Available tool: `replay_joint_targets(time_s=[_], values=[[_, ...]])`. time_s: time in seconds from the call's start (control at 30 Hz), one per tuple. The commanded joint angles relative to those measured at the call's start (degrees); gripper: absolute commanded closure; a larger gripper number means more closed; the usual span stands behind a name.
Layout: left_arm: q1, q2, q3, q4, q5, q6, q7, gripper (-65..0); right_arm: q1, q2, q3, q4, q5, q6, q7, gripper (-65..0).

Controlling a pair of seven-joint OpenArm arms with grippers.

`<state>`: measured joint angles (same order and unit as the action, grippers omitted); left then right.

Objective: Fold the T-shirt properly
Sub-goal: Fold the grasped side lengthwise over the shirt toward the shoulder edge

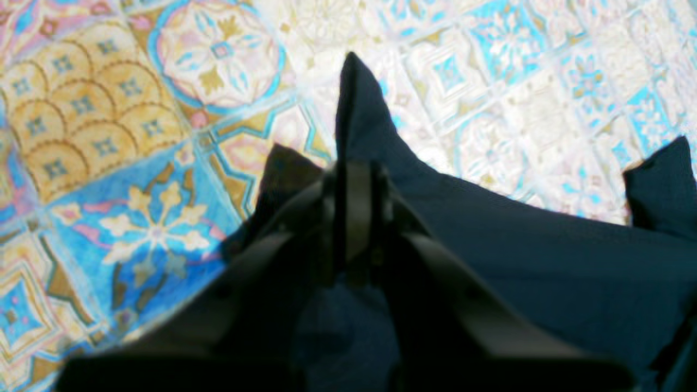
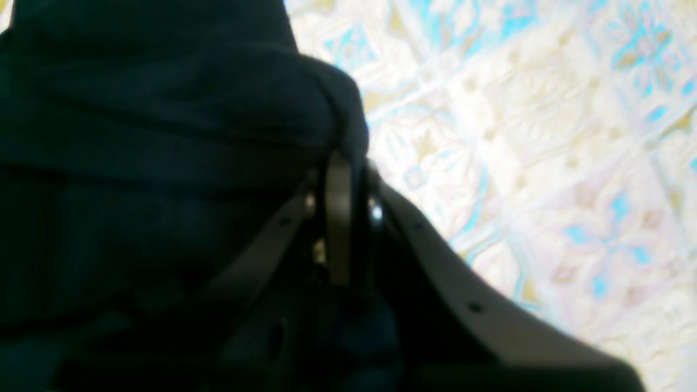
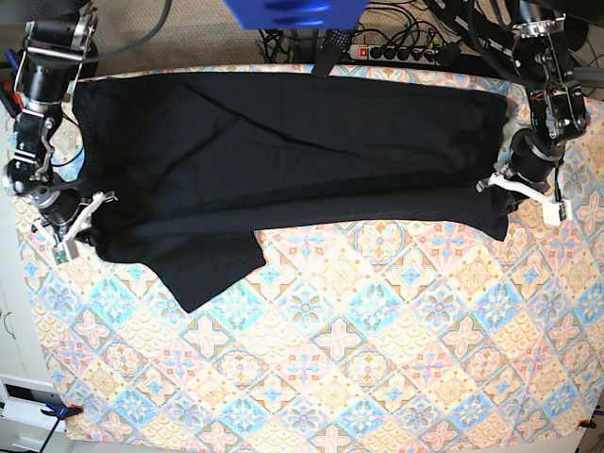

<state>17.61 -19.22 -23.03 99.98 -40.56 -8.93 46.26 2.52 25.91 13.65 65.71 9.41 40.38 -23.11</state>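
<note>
While both grippers pinch the black T-shirt [image 3: 283, 160], which lies spread wide across the upper half of the base view on the patterned tablecloth [image 3: 377, 359], the fold should go best if the 2 arms lift and carry their edges together at an even height, so the cloth comes over in 1 straight line without bunching. The left gripper [image 3: 510, 184], at the right edge of the base view, has its jaws together on the garment's lower right corner; in its wrist view a point of dark fabric [image 1: 354, 109] stands up past the fingertips. The right gripper [image 3: 83, 212], at the left edge, is likewise clamped on the shirt's edge, with a rolled bulge of cloth [image 2: 190, 109] filling the upper left of its wrist view. A sleeve [image 3: 212, 274] hangs toward the lower left and probably needs tucking in later. Both wrist views are blurred and dark, so how many layers each jaw holds cannot be told, and the neck label is not visible.
</note>
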Motion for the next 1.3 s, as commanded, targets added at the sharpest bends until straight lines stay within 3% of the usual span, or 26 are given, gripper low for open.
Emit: replay_joint_targets(time_s=[0.0,0.4,0.87,1.1,1.27], values=[[0.1,-1.0,-0.6,1.6,-0.3,-0.2,-1.6,0.0,-0.2,1.6,1.5,2.2,0.6,-0.4,0.4,-0.5],[3.7,-4.0,-0.8,-0.1,-0.3,-0.2,-1.6,0.0,-10.7,1.6,6.8,10.8,0.6,-0.4,-0.8,-0.5],[-1.0,-4.8,-0.6,-17.2,0.0,-0.3,-1.5,0.0,-19.4,1.3,6.8,15.1,0.6,-0.4,-0.5,-0.3],[-1.6,-4.9,5.9,-18.7,0.0,-0.3,-1.9,0.0,-20.5,1.3,6.4,15.1,0.6,-0.4,-0.8,-0.8],[-1.6,-4.6,6.2,-18.7,-0.1,-0.3,-1.6,0.0,-21.6,1.3,6.7,15.1,0.6,-0.4,-0.9,-9.1]])
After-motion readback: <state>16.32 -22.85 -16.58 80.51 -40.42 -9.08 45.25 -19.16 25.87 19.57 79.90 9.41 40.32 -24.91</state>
